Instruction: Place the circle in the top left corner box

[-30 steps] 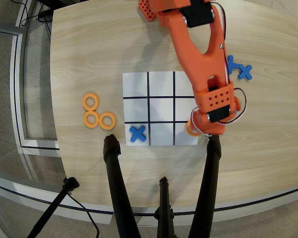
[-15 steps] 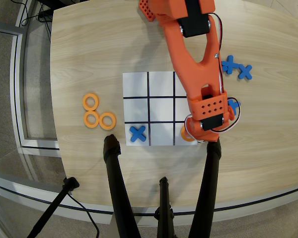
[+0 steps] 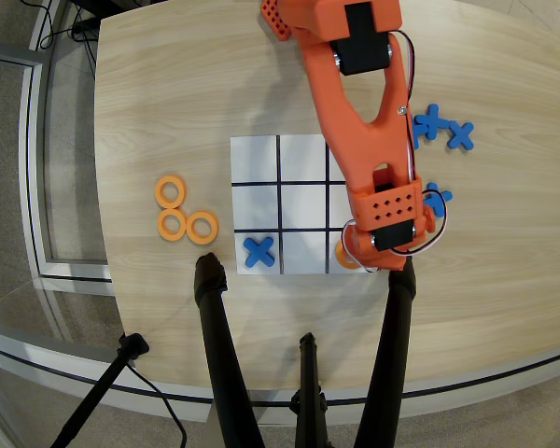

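Observation:
My orange arm reaches down from the top of the overhead view. My gripper hangs over the bottom right corner cell of the black-lined 3x3 paper grid. An orange ring peeks out at the gripper's left side, over that cell. The wrist hides the fingers, so I cannot tell if they hold the ring or if it rests on the paper. Three more orange rings lie in a cluster left of the grid. A blue cross sits in the bottom left corner cell.
Four blue crosses lie on the wooden table right of the grid. Two of them are partly under the arm. Black stand legs rise from the table's front edge, just below the grid.

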